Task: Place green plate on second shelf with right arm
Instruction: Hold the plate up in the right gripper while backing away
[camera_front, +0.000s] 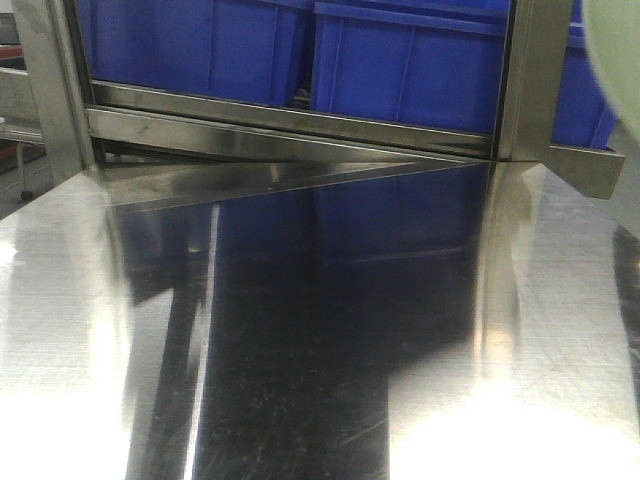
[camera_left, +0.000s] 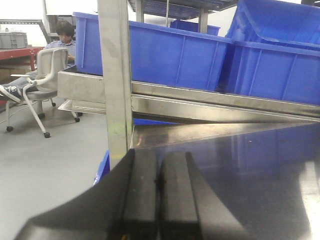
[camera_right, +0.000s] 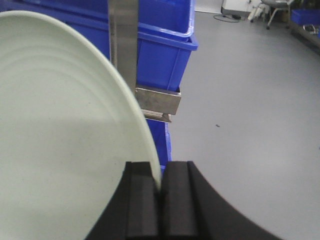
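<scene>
The green plate (camera_right: 60, 135) fills the left of the right wrist view, pale sage with faint rings, held on edge. My right gripper (camera_right: 160, 182) is shut on its rim, which sits pinched between the two black pads. A blurred sliver of the green plate (camera_front: 615, 60) shows at the top right corner of the front view, beside the rack's upright post (camera_front: 525, 80). My left gripper (camera_left: 159, 172) is shut with nothing in it, low over the steel table top (camera_left: 250, 170) near its left corner.
A steel shelf rail (camera_front: 290, 120) crosses the back of the table, carrying blue plastic bins (camera_front: 400, 55). A steel post (camera_left: 116, 75) stands just ahead of the left gripper. A person sits on a wheeled chair (camera_left: 42, 75) at the far left. Grey floor (camera_right: 250, 100) lies right of the rack.
</scene>
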